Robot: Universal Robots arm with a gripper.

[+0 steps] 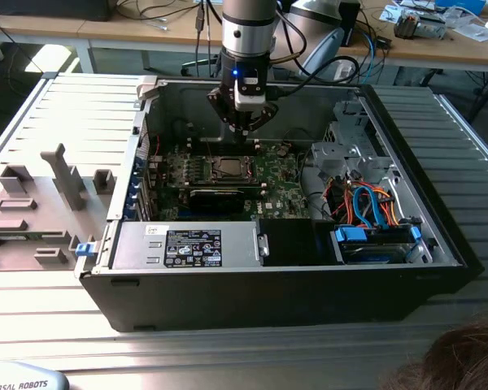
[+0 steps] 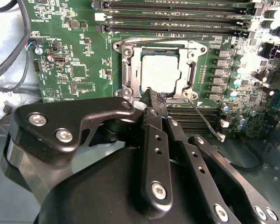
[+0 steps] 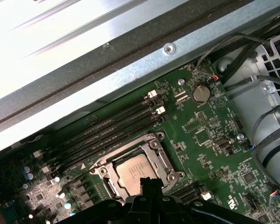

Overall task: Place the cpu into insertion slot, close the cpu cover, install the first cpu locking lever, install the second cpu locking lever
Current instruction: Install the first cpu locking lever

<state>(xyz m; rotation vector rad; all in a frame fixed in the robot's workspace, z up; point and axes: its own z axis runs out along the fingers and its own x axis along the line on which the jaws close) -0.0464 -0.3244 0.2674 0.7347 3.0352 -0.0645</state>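
Cpu [image 2: 161,72] top matt grey metal; cpu cover [image 2: 130,70] shiny metal; fingers [image 2: 151,100] matt black.

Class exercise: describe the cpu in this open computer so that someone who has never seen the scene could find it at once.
Start at the green motherboard inside the open black computer case. Beside the row of long black memory slots sits a square silver metal frame, the cpu cover, and the cpu lies flat inside its window. It is the one plain, silver-grey square there, with the hand's dark tips at its edge.
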